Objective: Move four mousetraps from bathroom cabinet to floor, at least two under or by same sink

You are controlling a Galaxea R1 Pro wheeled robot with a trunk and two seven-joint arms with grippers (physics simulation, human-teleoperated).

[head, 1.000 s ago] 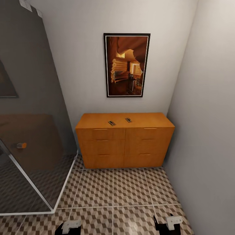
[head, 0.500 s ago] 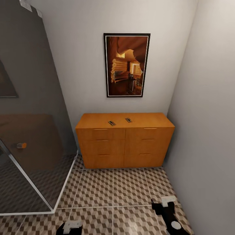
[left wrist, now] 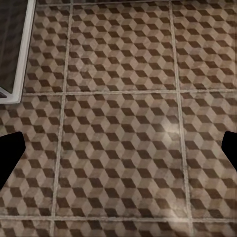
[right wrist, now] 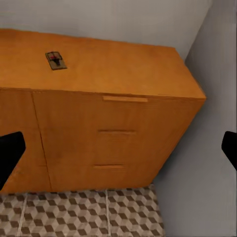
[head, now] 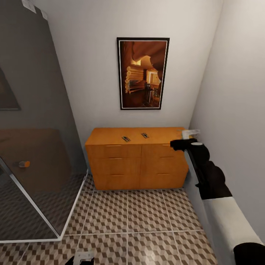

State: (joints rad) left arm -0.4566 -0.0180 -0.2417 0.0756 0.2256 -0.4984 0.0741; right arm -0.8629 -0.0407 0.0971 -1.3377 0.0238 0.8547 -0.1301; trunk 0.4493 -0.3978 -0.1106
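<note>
Two mousetraps lie on the flat top of the cabinet, side by side but apart, a little back from its front edge near the middle: the left mousetrap and the right mousetrap. The right wrist view picks up one of them, which is likely the right one. Only these two can be counted; none is visible on the bathroom floor, so at least these two have yet to be carried down, and where the other two are cannot be told.

The right gripper is raised beside the cabinet's right front corner, level with its top, well apart from both traps; its jaws stand wide and hold nothing. The left gripper hangs low over the patterned tiles, jaws also spread wide and empty.

One framed picture hangs on the wall above the cabinet, and one glass shower screen stands at the left.
</note>
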